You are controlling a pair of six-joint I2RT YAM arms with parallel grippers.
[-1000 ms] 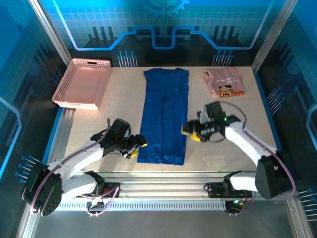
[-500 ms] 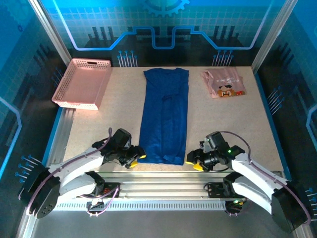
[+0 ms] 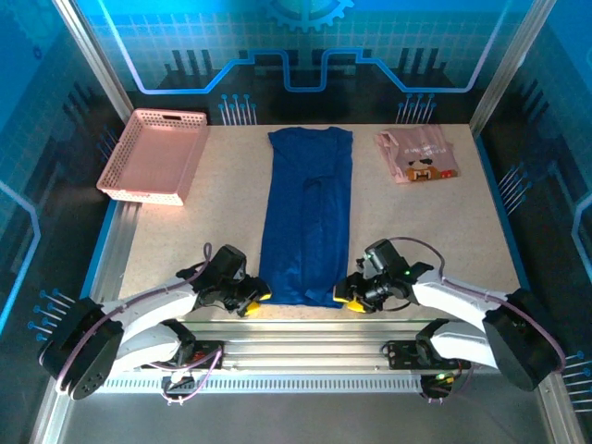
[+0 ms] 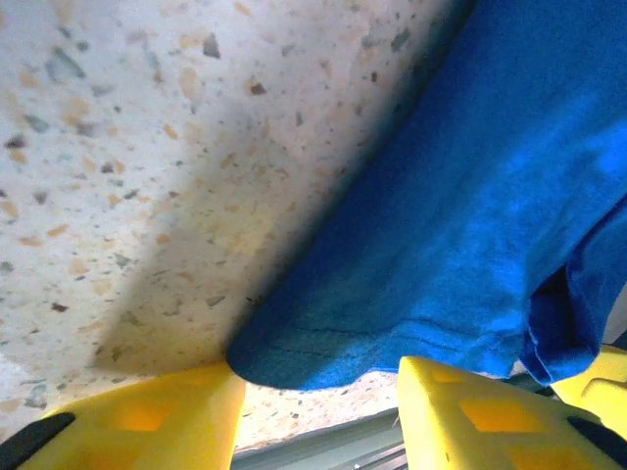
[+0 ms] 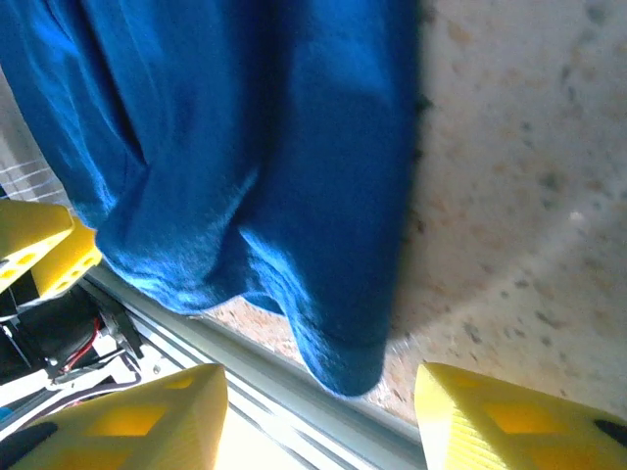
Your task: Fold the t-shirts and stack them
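Note:
The royal-blue t-shirt lies as a long narrow strip down the middle of the table, its hem at the near edge. My left gripper sits open at the hem's near-left corner, yellow fingers either side of the cloth edge. At the near-right corner my right gripper is open too, its fingers straddling the drooping corner. The pale pink t-shirt, with its brown-orange print, lies folded at the far right.
A pink lattice basket stands at the far left. The table's metal front rail runs just under both grippers. Bare speckled tabletop flanks the blue shirt on both sides.
My right arm swung from mid-table down to the near edge, then slid left to the shirt's corner. My left gripper crept nearer the hem's left corner.

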